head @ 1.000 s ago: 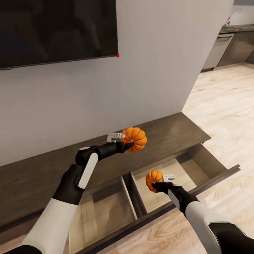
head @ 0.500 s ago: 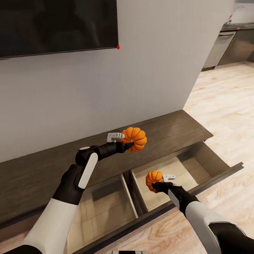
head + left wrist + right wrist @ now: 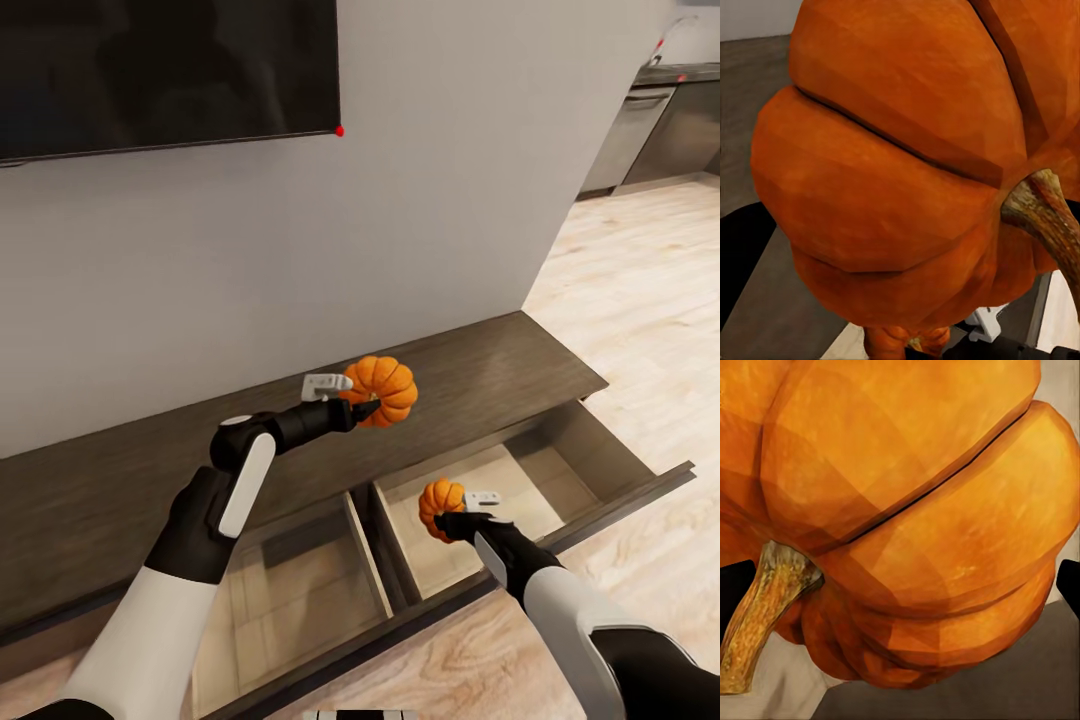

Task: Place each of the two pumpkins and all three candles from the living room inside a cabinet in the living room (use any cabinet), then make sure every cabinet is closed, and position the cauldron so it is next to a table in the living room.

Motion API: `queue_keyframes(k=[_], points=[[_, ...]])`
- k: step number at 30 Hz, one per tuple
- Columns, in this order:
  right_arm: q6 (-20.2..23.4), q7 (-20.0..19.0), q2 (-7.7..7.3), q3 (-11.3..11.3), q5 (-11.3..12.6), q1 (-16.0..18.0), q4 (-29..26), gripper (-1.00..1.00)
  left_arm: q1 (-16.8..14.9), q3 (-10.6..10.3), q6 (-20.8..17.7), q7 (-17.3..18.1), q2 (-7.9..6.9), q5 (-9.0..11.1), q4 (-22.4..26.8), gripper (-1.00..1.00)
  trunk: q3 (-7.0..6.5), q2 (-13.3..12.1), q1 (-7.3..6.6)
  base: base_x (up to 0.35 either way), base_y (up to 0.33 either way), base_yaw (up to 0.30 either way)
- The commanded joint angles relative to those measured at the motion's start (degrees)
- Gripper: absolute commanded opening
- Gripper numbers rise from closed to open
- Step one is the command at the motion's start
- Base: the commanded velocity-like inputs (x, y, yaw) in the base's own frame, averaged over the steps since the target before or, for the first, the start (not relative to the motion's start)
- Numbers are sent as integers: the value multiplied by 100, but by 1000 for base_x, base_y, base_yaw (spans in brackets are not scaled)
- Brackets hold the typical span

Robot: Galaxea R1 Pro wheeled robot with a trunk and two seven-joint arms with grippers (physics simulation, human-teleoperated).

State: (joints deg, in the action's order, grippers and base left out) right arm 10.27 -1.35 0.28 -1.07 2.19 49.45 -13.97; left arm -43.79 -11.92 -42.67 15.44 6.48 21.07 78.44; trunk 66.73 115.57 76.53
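- Under the black TV (image 3: 165, 75) on the grey wall, the long dark cabinet (image 3: 500, 365) has two drawers pulled out side by side.
- The left gripper (image 3: 352, 395) holds one pumpkin (image 3: 383, 390) in the air above the cabinet top, just behind the drawers. Its fingers are closed on the pumpkin's sides.
- In the left wrist view this pumpkin (image 3: 900, 165) lies on its side, and its brown stem (image 3: 1046, 210) points out sideways, not up.
- The right gripper (image 3: 468, 512) holds the other pumpkin (image 3: 441, 506) over the right drawer (image 3: 560, 480), near the drawer's front left part. Its fingers pinch this pumpkin too.
- In the right wrist view that pumpkin (image 3: 907, 517) is also tipped over, with its stem (image 3: 765, 615) sticking out to one side.
- The left drawer (image 3: 290, 590) has a pale wood floor with nothing in it that I can see.
- The right drawer looks bare inside as well; the pumpkin hangs above its floor, and I cannot tell if it touches.
- A thin wooden wall stands between the two drawers.
- The light wood floor (image 3: 640, 300) runs to the right toward grey kitchen units (image 3: 660, 125) far off.
- The cabinet top is well apart from anything else.
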Motion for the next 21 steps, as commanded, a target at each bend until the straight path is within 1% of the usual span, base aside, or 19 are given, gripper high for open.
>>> queue_keyframes(k=[1, 2, 5, 8, 11, 14, 15, 21], points=[[75, 15, -5, -13, 47, 44, -9, -100, 23, 5, -31, 4, 2, 3, 67, -100, 4, 1, -1, 0, 0, 0], [232, 54, -8, -9, 51, 151, -9, -100, 56, 5, -31, 7, 2, 3, 144, -100, 4, 1, -1, 0, 0, 0], [453, 162, -7, -3, 53, 288, -6, -100, 75, 5, -55, 7, 2, 3, 184, -100, 4, 1, -1, 0, 0, 0], [639, 537, 0, 1, 46, 480, 23, -100, 80, 5, -176, 4, 2, 3, 202, -100, 4, 1, -1, 0, 0, 0], [915, 702, -6, 2, 41, 632, 49, -100, 81, 5, -214, 3, 2, 2, 206, -100, 4, 1, -1, 0, 0, 0], [1142, 747, -6, 2, 37, 684, 58, -100, 81, 5, -222, 3, 2, 2, 210, -100, 4, 1, -1, 0, 0, 0], [1177, 754, -4, 2, 36, 690, 60, -100, 81, 5, -223, 3, 2, 2, 223, -100, 22, 42, 21, 0, 0, 0], [1176, 759, 6, 10, 36, 696, 61, -100, 102, 5, -232, 11, 2, 6, 384, -100, 130, 282, 153, 0, 0, 0]])
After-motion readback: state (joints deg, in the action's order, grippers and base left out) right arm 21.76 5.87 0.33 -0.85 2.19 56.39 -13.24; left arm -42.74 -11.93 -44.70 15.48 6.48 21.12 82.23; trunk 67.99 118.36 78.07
